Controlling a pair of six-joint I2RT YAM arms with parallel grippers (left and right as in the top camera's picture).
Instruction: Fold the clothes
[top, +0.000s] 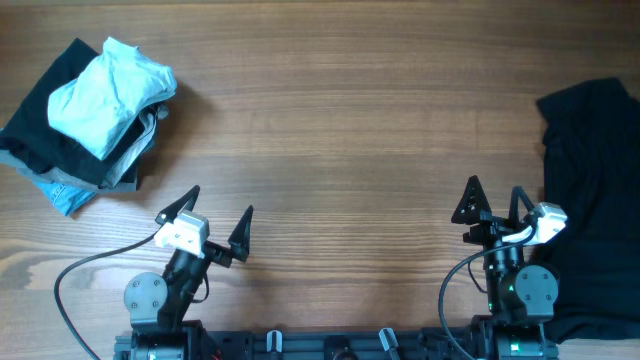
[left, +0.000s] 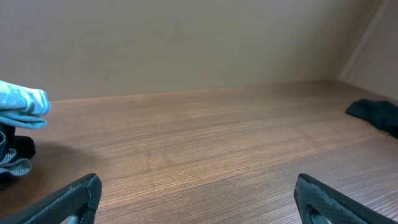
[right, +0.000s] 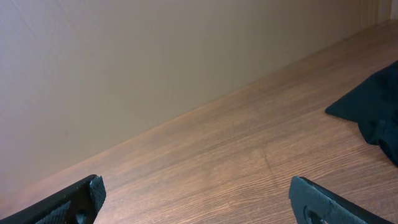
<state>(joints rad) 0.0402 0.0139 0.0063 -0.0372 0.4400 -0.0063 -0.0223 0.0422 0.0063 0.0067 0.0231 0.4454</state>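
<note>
A crumpled pale light-blue T-shirt (top: 108, 90) lies on top of a heap of black, grey and denim garments (top: 60, 150) at the far left of the table; its edge shows in the left wrist view (left: 23, 104). A black garment (top: 595, 200) is spread along the right edge and shows in the left wrist view (left: 373, 113) and the right wrist view (right: 372, 106). My left gripper (top: 215, 215) is open and empty near the front edge. My right gripper (top: 495, 200) is open and empty, just left of the black garment.
The wooden table (top: 340, 140) runs between the two piles. A plain wall (right: 124, 56) stands behind the far edge. Cables (top: 70, 280) trail from both grippers towards the front.
</note>
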